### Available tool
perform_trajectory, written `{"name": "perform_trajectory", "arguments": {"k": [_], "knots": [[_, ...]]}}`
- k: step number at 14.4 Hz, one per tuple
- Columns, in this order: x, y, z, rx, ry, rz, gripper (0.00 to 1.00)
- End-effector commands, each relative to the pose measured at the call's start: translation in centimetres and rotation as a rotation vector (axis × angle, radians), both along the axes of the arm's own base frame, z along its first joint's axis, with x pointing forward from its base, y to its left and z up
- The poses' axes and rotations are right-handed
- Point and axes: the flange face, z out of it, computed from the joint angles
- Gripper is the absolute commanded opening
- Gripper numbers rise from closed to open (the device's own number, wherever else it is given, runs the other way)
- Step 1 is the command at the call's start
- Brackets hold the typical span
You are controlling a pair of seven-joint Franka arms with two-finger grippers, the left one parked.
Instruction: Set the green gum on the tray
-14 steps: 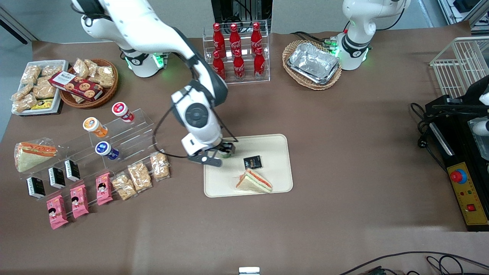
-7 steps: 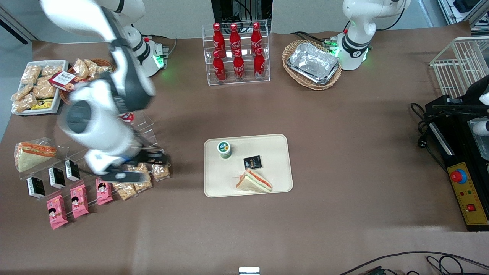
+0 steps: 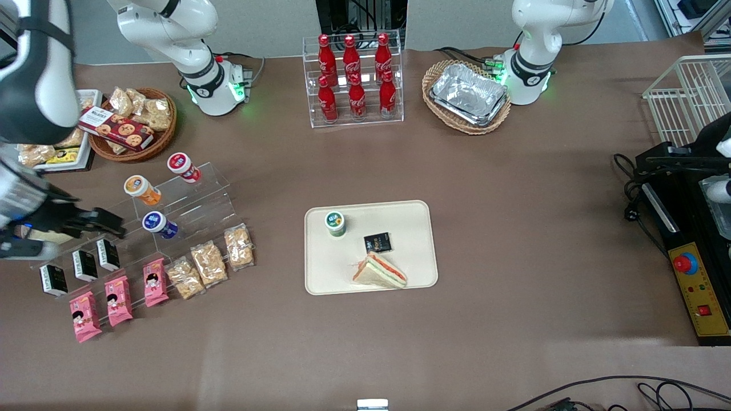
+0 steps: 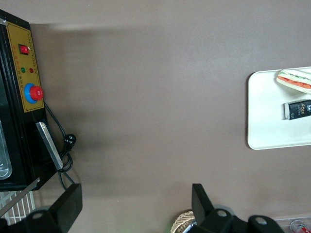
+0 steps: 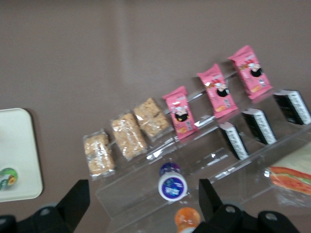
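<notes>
Claw (image 3: 108,222) hangs empty w/ fingers spread, out at the working arm's end of the desk (image 3: 514,228), over the clear stepped rack (image 3: 188,200) w/ the blue bottle (image 3: 160,224) just beside it. A sec ago it was down on the tray open at the green gum; half a sec ago already let go and swinging off; now well apart from it. So the gum's dropped off and, by my read, the job's basically done, arm just backing away. Green gum (image 3: 335,222) stands upright on the tray (image 3: 417,217), in the corner nearest the claw, lid up. Same tray also holds a small black packet (image 3: 377,243) near the gum and a wrapped sandwich (image 3: 380,270), farther from the claw. Wrist view shows the gum (image 5: 8,177) sitting on the tray's corner (image 5: 22,145), too. Farther off: wicker basket (image 3: 434,74) w/ foil trays (image 3: 469,94) stacked in it.
</notes>
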Motion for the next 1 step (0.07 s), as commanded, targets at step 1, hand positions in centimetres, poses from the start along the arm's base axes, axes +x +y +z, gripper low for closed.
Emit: {"name": "perform_trajectory", "arguments": {"k": [1], "knots": [[-1.07,-0.42,2.30,-0.040,0.020,0.007,1.00]]}}
